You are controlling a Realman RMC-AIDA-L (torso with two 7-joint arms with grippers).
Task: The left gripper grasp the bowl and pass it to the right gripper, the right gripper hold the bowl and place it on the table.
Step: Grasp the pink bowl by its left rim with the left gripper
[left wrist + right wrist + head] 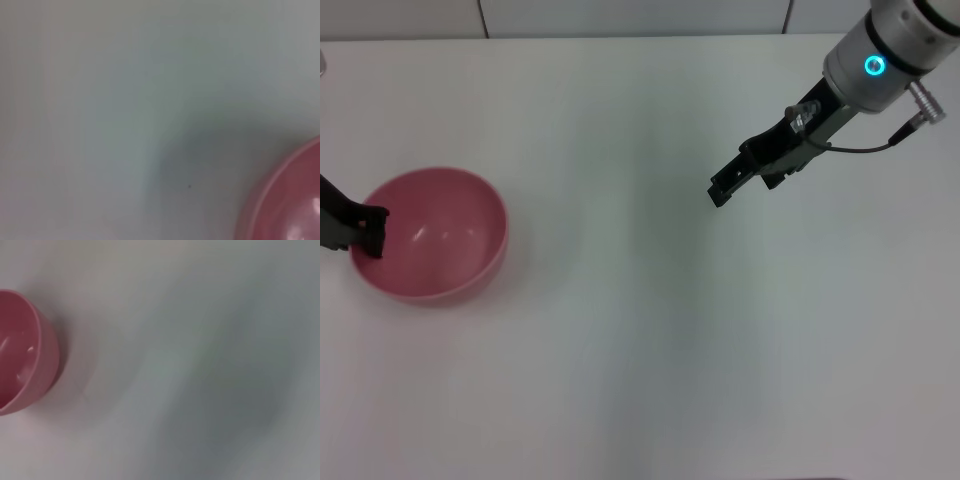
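You are at the first step: the grasp. The bowl [430, 236] stands upright on the table [640, 350], close to its left edge and about midway along that edge. The left gripper [368, 232] reaches in from that edge, and its black fingers [375, 230] sit at the bowl's near rim. From the head view you cannot tell whether they straddle the wall or merely touch it, nor whether they have clamped (the left wrist view shows only a slice of the bowl [292, 200] and no fingers).

The bowl appears to rest on the table; judge the lift as not yet begun.

The right gripper [720, 192] hangs over the table toward the far right corner, well apart from the bowl, its claw pointing toward the centre. Whether its claw is parted or closed cannot be read here. Its wrist camera sees the bowl [25, 352] off to one side.

Next move, as a judgement:
1. Confirm one finger inside the rim and one outside, then clamp on the wall.
2. Lift straight up, keeping the bowl level.
3. Carry it toward the table's centre for the handover, presenting a free part of the rim to the right gripper.
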